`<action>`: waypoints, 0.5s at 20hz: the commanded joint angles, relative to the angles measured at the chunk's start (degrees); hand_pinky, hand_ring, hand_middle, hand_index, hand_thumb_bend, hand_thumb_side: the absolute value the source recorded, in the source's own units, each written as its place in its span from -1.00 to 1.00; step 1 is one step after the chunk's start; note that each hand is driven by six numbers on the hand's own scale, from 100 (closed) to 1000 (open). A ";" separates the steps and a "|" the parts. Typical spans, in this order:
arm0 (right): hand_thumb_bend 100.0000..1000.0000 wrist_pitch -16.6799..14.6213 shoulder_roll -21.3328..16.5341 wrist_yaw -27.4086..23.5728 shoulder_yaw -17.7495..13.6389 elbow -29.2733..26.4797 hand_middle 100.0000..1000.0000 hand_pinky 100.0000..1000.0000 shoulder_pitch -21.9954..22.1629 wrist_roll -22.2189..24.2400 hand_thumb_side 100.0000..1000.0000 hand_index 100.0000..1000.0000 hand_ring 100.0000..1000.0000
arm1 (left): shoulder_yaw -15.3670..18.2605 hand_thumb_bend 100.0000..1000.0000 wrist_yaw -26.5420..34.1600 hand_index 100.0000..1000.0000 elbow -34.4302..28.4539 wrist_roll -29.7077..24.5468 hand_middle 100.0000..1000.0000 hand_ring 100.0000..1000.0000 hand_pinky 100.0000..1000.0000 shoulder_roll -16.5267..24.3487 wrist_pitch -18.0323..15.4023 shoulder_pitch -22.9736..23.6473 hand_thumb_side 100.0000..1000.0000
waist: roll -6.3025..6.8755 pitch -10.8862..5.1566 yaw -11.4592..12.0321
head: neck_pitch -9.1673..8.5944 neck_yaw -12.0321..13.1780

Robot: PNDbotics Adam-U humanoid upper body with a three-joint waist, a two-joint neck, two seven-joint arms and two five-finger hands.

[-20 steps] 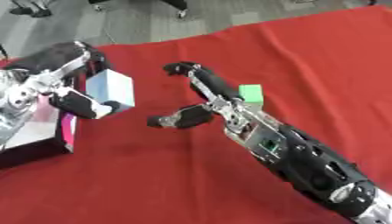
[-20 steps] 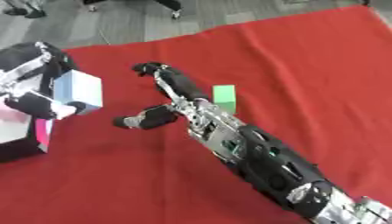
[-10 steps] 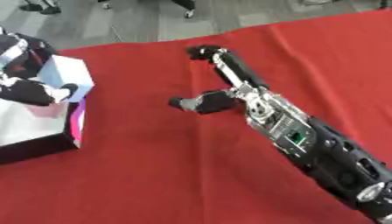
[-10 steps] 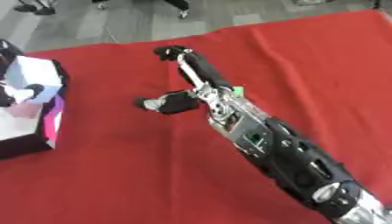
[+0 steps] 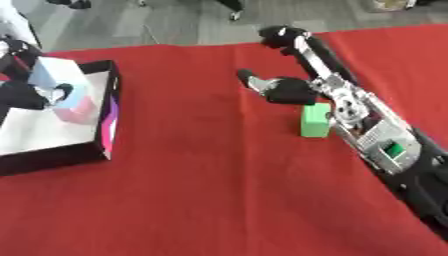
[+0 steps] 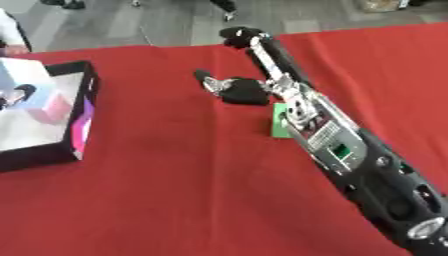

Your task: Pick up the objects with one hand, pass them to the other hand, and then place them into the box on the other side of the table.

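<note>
Left hand [image 5: 31, 92] grasping pale blue block [image 5: 54, 75] over the box [image 5: 107, 125]. Right hand [image 5: 293, 65] released, fingers straight; green block [image 5: 315, 120] just beside its wrist on desk [image 5: 201, 190].

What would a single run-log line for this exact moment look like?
left hand: holding pale blue block over box | right hand: open, empty, above red cloth | green block: on cloth beside right arm

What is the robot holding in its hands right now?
The left hand holds a pale blue block by its sides, over the box. The right hand holds nothing, fingers straight; the green block lies beside that arm.
</note>
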 commanded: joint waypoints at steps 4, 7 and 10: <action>0.08 3.17 -2.38 -7.87 -4.79 -0.08 0.37 0.62 -0.28 -1.75 -0.44 0.63 0.59 | 2.27 -0.70 0.70 -0.37 5.93 0.98 -0.47 -0.08 0.38 1.21 -0.22 -0.84 -1.00 | -1.23 -1.86 0.16 | 0.33 1.81; 0.08 3.97 -3.13 -10.29 -6.51 0.18 0.36 0.62 -0.46 -3.41 -0.44 0.63 0.59 | 2.50 -0.72 0.87 -0.35 9.40 0.96 -0.46 -0.08 0.38 0.26 -0.60 -1.53 -0.98 | -1.49 -1.84 0.16 | 0.33 2.44; 0.08 4.37 -3.82 -11.74 -7.76 0.49 0.36 0.62 -0.64 -4.56 -0.44 0.62 0.58 | 2.63 -0.75 1.49 -0.33 12.94 0.47 -0.44 -0.07 0.38 -1.07 -1.83 -2.41 -0.94 | -1.74 -1.78 0.07 | 0.33 2.79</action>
